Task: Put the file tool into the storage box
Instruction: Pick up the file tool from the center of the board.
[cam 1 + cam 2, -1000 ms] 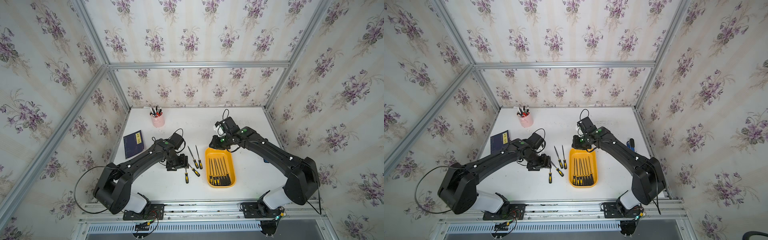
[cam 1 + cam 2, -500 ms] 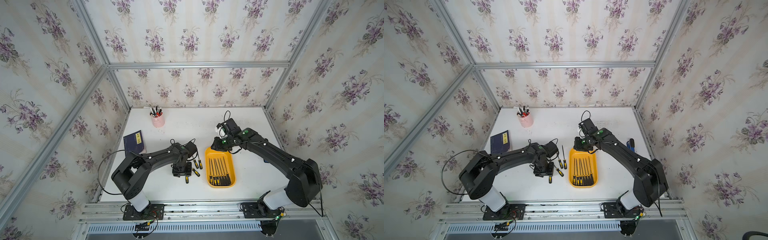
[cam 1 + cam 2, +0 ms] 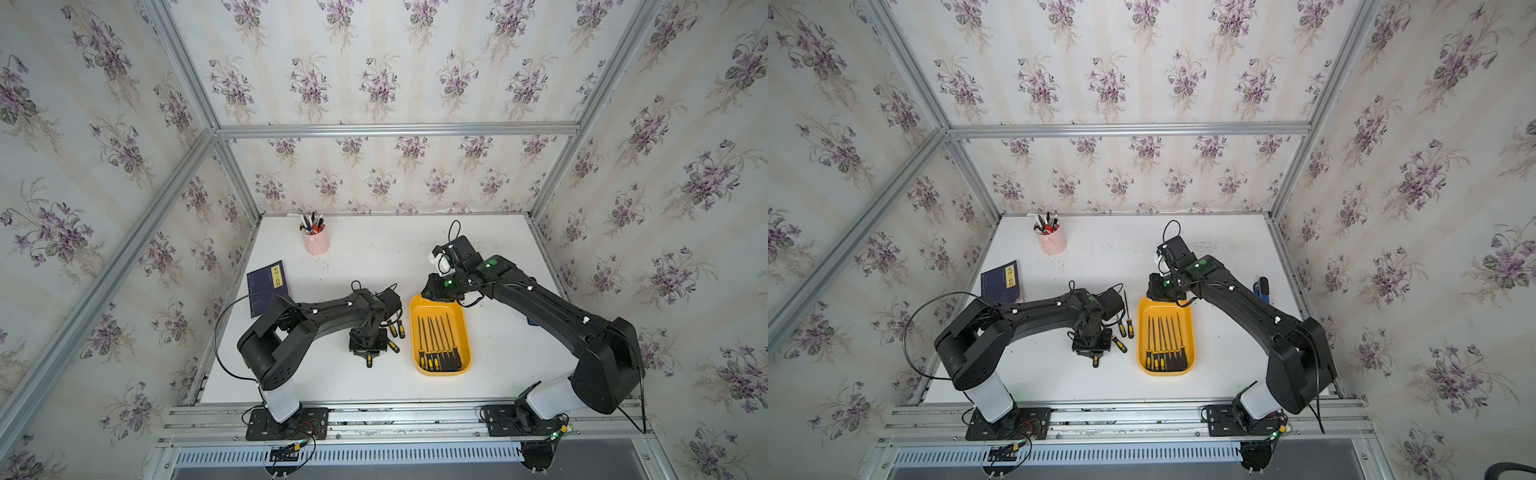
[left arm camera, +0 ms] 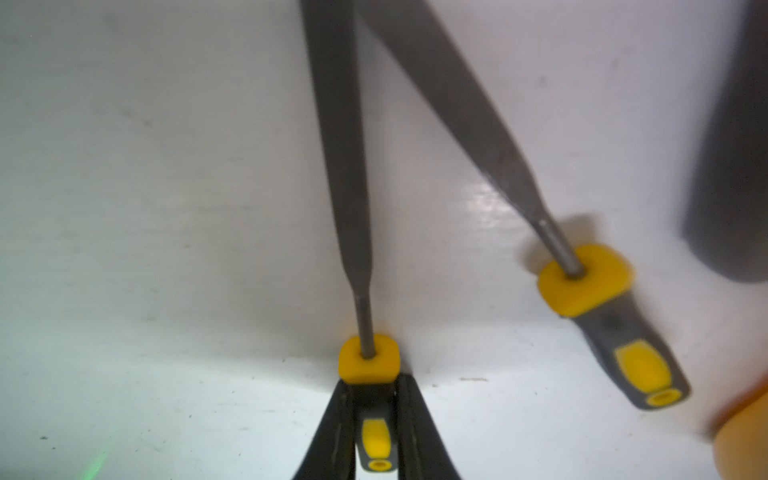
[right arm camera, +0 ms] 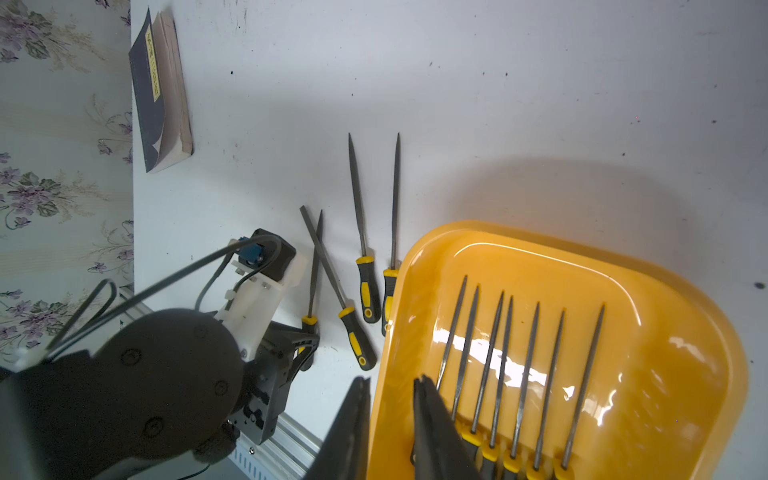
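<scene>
1. We are looking at the left hand (image 4: 374,386) working low at the white counter (image 4: 145,208); its two fingers (image 4: 334,428) are pressing on either side of the black-and-yellow handle of the file tool (image 4: 369,365), so it is closed on that handle just behind the yellow collar.
2. We are finding the file tool outside the storage box (image 3: 436,307), on the left arm's side of it; in both top views only the handle's end is peeking out from under the left hand; we are not able to tell whether the file is resting on the counter or just off it.
3. We are seeing a neighbouring file (image 4: 582,282) lying just beside it; in the right wrist view their shafts are crossing; two more files (image 5: 365,257) are lying side by side between that pair and the box, the nearer one partly hidden behind the rim.
4. We are watching the right hand (image 5: 390,380) hovering over the box's far end; its fingers are part open, the narrow gap empty above the rim.
5. We are counting seven files (image 5: 528,374) lying side by side in the box, handles toward the arm bases.
6. We are also noting a pink pen cup (image 3: 316,243) and a dark blue book (image 3: 266,286), both well apart from the box.
</scene>
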Robot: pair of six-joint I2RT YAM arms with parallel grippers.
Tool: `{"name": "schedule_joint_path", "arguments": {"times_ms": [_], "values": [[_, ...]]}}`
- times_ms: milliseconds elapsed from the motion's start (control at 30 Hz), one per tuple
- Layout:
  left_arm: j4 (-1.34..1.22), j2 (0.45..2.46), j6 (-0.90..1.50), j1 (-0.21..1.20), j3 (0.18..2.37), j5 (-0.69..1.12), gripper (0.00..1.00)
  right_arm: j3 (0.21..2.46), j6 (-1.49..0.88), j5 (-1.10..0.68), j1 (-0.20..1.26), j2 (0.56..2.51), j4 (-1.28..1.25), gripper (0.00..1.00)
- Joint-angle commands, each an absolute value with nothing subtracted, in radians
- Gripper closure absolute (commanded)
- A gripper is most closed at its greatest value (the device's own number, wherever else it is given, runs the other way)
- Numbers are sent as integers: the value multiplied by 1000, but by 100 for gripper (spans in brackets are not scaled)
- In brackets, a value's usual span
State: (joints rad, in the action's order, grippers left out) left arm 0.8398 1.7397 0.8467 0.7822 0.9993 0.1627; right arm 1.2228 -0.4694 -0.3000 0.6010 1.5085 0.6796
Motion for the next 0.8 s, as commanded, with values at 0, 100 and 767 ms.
{"name": "schedule_joint_path", "arguments": {"times_ms": [0, 100, 767], "values": [[873, 1708, 854, 761, 938, 94, 84, 1223, -453, -302, 601, 1512, 689, 76], [889, 1646, 835, 736, 884, 86, 87, 1220, -449, -304, 600, 1514, 686, 76], [1087, 1550, 578, 683, 1065, 52, 97, 1164, -479, -324, 600, 1512, 637, 76]]}}
